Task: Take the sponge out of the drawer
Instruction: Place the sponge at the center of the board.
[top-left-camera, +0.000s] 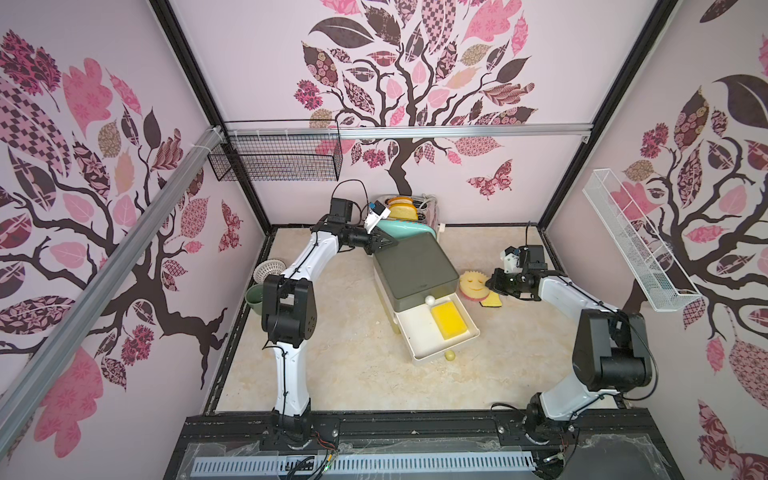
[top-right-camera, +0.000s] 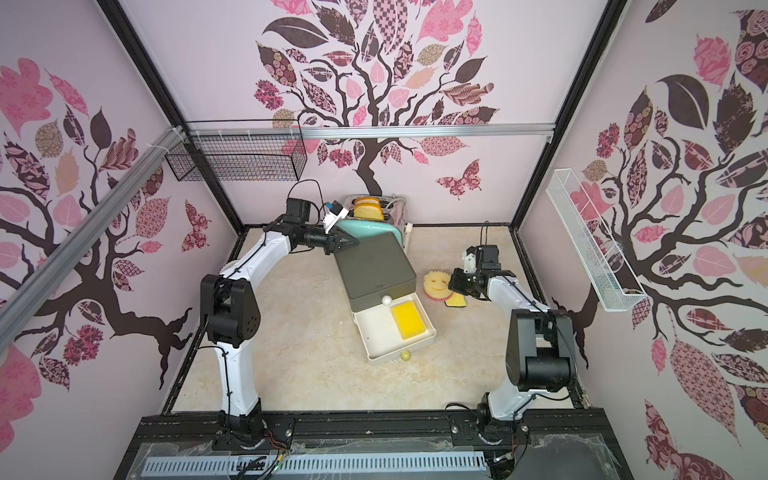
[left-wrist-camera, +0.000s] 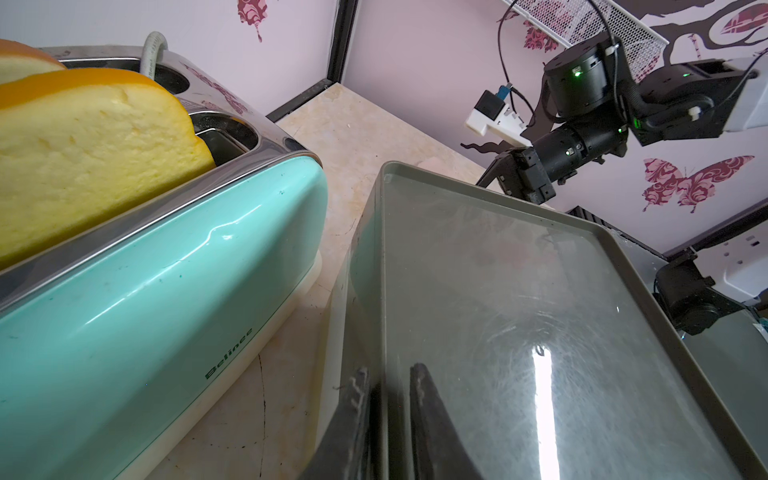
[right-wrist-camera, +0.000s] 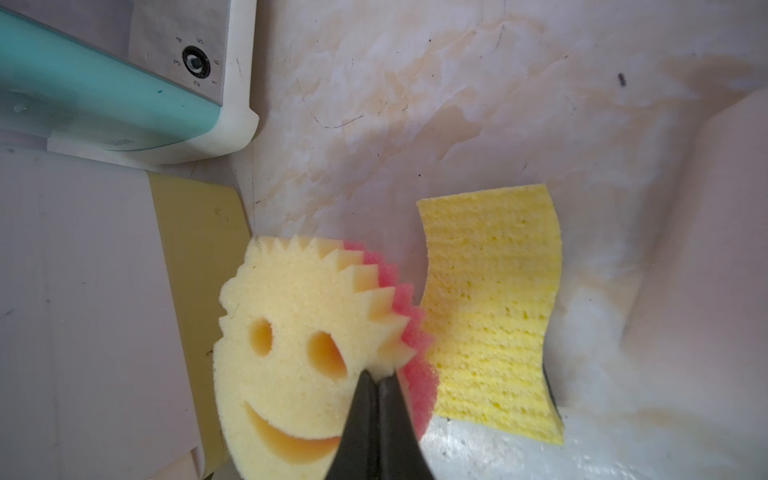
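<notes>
In both top views, the sponge (top-left-camera: 448, 321) (top-right-camera: 409, 321) lay flat in the open drawer (top-left-camera: 415, 328) (top-right-camera: 376, 332). The left tool (top-left-camera: 384, 243) sat at the rear edge of the unit (top-left-camera: 415, 270). The right tool (top-left-camera: 491, 282) was by the smiley sponge (top-left-camera: 471, 284) on the worktop (top-left-camera: 353, 374). In the left wrist view, the left tool (left-wrist-camera: 388, 374) was clamped on the unit's rim. In the right wrist view, the right tool (right-wrist-camera: 380, 374) was closed and empty, in front of the smiley sponge's edge.

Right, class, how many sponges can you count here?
3. A thick yellow sponge lies in the open drawer; a smiley sponge lies on the table by the right pincer; a dark-backed sponge lies on the table beside it. Others may be hidden.
</notes>
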